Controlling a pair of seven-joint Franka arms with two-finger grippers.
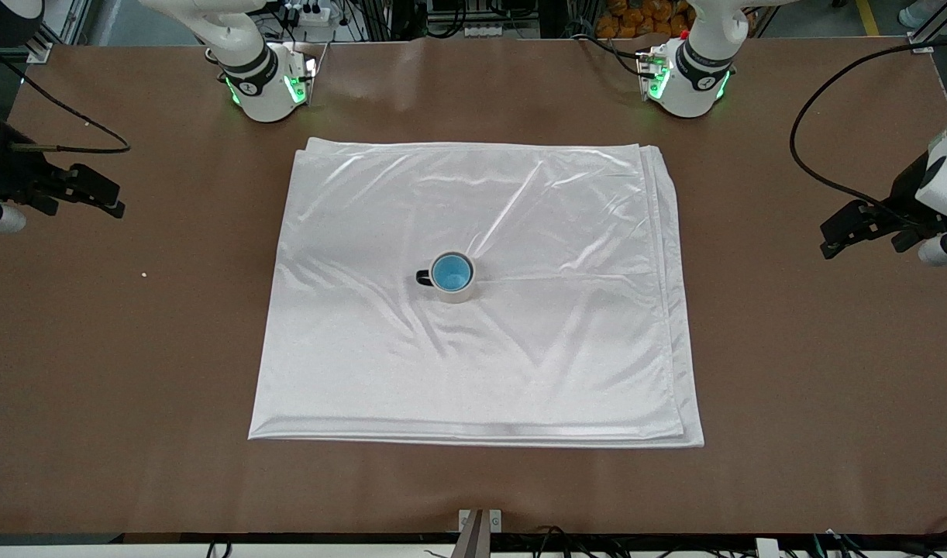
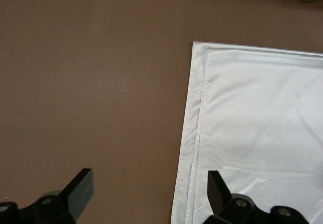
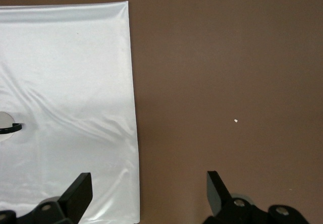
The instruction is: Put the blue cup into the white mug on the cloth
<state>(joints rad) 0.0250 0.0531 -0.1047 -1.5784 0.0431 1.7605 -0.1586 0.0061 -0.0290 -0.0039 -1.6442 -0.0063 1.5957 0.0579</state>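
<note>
A brown table (image 1: 132, 349) fills the frame. A tiny white speck (image 1: 143, 274) lies at left of centre. Black cables (image 1: 810, 147) curl at upper right.

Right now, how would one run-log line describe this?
blue cup: inside white mug | mug: mid-cloth | left gripper: open, over cloth edge | right gripper: open, over cloth edge

Cup (image 1: 452, 270) in mug (image 1: 459, 290) on cloth (image 1: 566, 341)

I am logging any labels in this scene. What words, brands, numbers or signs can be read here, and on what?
None can be read.
Cream-white mug with black handle, light-blue cup inside it, shiny white satin cloth: no print visible.
Black band on each white arm base: a small mark, too small to read.
</note>
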